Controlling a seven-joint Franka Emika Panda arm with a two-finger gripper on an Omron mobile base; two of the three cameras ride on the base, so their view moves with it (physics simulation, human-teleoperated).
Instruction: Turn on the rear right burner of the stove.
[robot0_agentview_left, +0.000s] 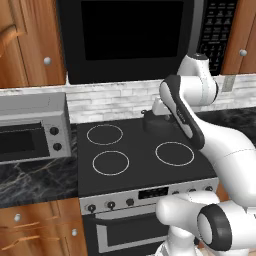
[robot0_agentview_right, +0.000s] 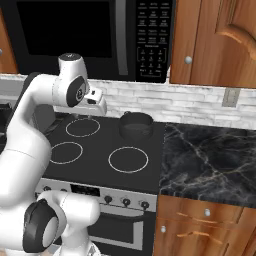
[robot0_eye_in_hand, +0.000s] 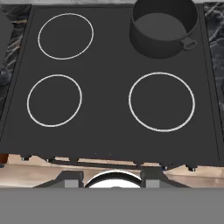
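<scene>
1. The stove (robot0_agentview_left: 142, 150) stood between the toaster oven (robot0_agentview_left: 32, 127) on its left and the dark marble counter (robot0_agentview_right: 210, 160) on its right; its flat black glass top bore three white rings in plain sight, two on the left and one at front right.
2. A dark grey pot (robot0_agentview_right: 135, 125) sat on the rear right burner position, covering the ring there; one small handle pointed toward the right edge in the hand view, pot (robot0_eye_in_hand: 162, 27).
3. The silver front panel (robot0_agentview_right: 105, 196) carried small black knobs and a display; knobs lay at both ends of the panel.
4. The arm reached over the cooktop from the front; the gripper (robot0_eye_in_hand: 111, 178) hung above the stove's front edge, looking down on the glass; it touched nothing.
5. Finger state: the tips were plainly visible at the bottom of the hand view, spread well apart; the gripper was open.
6. The black microwave (robot0_agentview_left: 132, 35) hung above the stove, flanked by wooden cabinets (robot0_agentview_right: 215, 40).
</scene>
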